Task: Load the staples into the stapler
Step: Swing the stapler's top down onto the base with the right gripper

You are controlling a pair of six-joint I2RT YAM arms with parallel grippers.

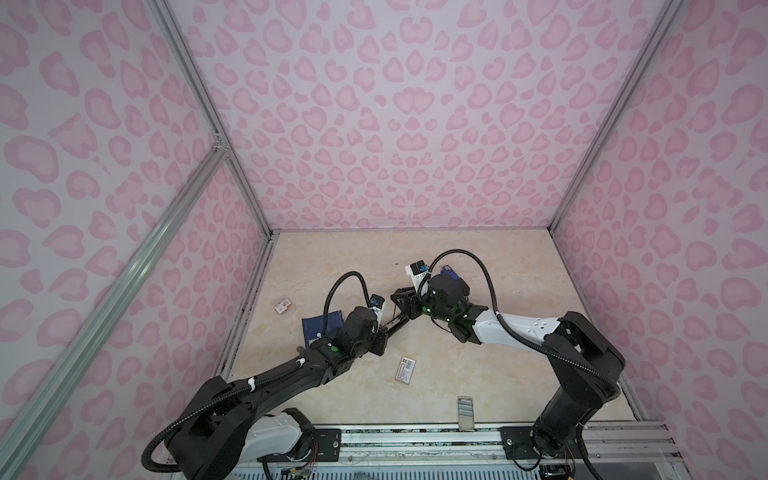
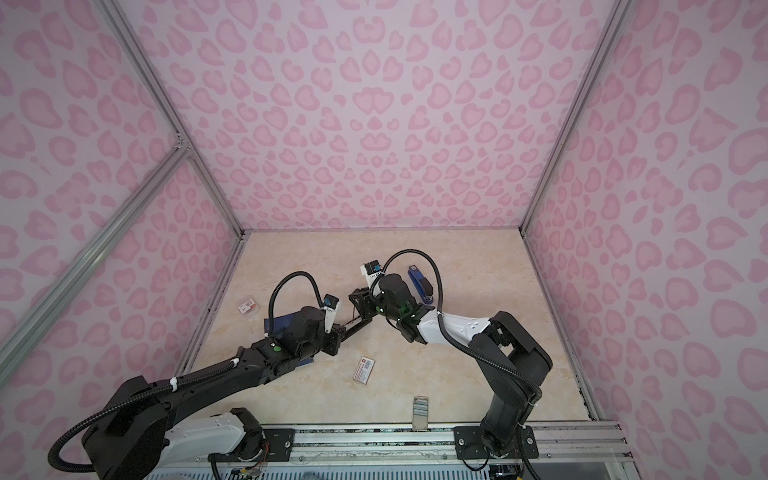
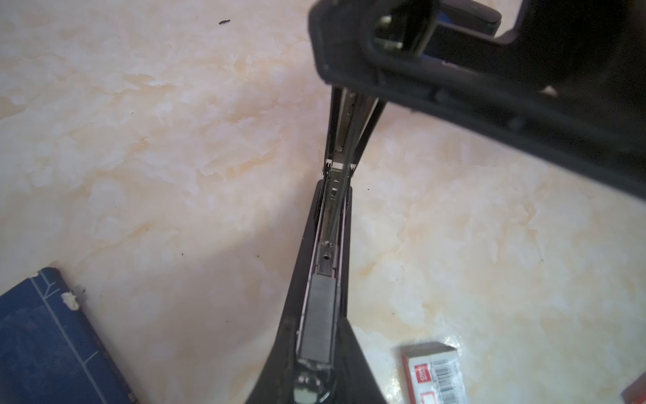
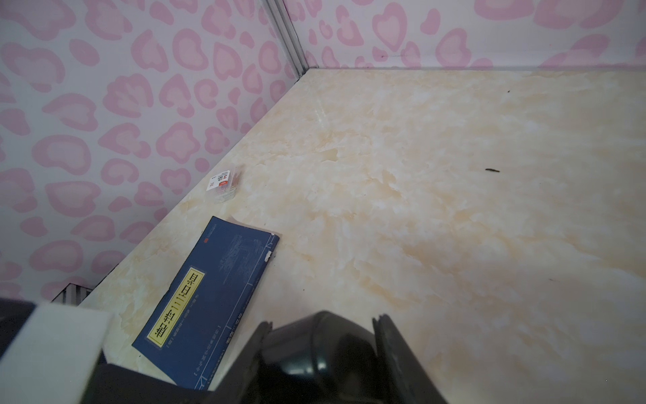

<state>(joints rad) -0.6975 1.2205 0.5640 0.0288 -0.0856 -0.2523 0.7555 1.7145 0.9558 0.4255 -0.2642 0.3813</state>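
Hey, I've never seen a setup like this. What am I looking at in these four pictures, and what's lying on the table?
Two robot arms work over a marble-look table. Two pictures look down from overhead; two come from cameras on the wrists. The left arm clamps the base of an opened black stapler in its jaws; the right arm grips the stapler's raised lid. A strip of staples lies in its channel. Lying loose: a blue booklet, a blue stapler, a barcoded staple box and a second small box.

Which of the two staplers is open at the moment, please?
The black stapler, hinged wide with the staples showing in its channel; the blue stapler lies closed on the table.
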